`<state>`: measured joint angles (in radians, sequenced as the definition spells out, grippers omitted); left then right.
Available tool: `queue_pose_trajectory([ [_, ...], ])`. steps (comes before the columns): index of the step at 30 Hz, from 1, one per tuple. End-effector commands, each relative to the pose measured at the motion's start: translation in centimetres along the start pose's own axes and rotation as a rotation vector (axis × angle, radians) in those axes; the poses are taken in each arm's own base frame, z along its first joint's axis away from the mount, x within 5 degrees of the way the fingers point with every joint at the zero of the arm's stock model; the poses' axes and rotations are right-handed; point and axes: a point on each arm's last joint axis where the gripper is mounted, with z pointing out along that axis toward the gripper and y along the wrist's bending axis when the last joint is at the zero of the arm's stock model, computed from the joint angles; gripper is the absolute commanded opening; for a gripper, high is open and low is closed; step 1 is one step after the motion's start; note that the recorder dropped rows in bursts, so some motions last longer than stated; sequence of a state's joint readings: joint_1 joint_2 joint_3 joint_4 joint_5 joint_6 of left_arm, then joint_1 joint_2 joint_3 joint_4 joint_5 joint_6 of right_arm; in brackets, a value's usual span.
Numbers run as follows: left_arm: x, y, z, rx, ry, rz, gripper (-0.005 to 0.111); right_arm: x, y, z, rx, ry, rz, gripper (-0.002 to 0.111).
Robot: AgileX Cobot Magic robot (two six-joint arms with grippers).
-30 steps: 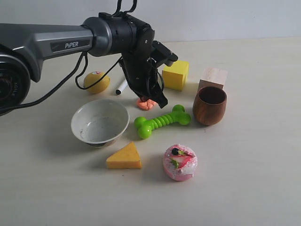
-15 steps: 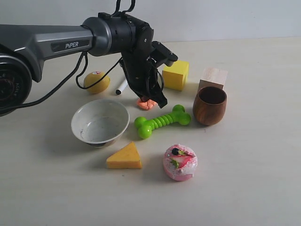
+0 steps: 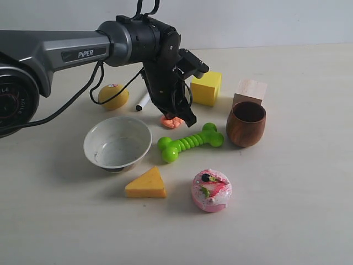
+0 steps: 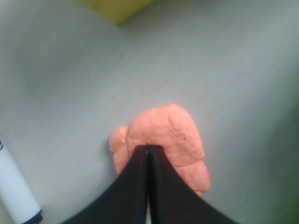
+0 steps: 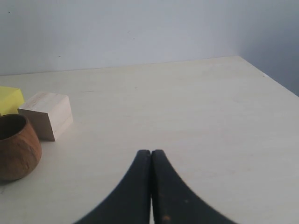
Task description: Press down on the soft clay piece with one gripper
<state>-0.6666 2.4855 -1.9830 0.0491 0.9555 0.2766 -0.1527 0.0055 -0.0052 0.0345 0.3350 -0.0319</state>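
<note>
The soft clay piece (image 3: 172, 122) (image 4: 173, 135) is a small salmon-orange lumpy blob on the table, between the yellow cube and the green bone toy. My left gripper (image 3: 190, 120) (image 4: 148, 149) is shut, its black tips together and resting on top of the clay, which spreads out on both sides of them. The grey PiPER arm (image 3: 71, 52) reaches in from the left. My right gripper (image 5: 151, 153) is shut with nothing in it, above bare table, and does not appear in the exterior view.
Around the clay lie a yellow cube (image 3: 206, 87), a white marker (image 3: 143, 101), a lemon (image 3: 113, 95), a white bowl (image 3: 117, 143), a green bone toy (image 3: 190, 142), a wooden cup (image 3: 246, 123), a wooden block (image 3: 249, 91), a cheese wedge (image 3: 146, 184) and a pink cake puck (image 3: 211, 190).
</note>
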Motion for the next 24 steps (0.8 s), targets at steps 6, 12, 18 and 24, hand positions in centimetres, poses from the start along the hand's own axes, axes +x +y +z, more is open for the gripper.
queue_pose_trajectory([
  [6, 3.1, -1.9, 7.5, 0.109, 0.185, -0.029, 0.000, 0.1, 0.0, 0.0, -0.003, -0.009, 0.002, 0.000],
  [12, 3.7, -2.2, 8.6, 0.119, 0.221, -0.029, 0.000, 0.1, 0.0, 0.0, -0.003, -0.009, 0.002, 0.000],
  [18, 3.5, -2.1, 8.0, 0.115, 0.211, -0.028, 0.000, 0.1, 0.0, 0.0, -0.003, -0.009, 0.002, 0.000],
  [24, 3.1, -1.8, 6.9, 0.105, 0.194, -0.024, 0.000, 0.1, 0.0, 0.0, -0.003, -0.009, 0.002, 0.000],
])
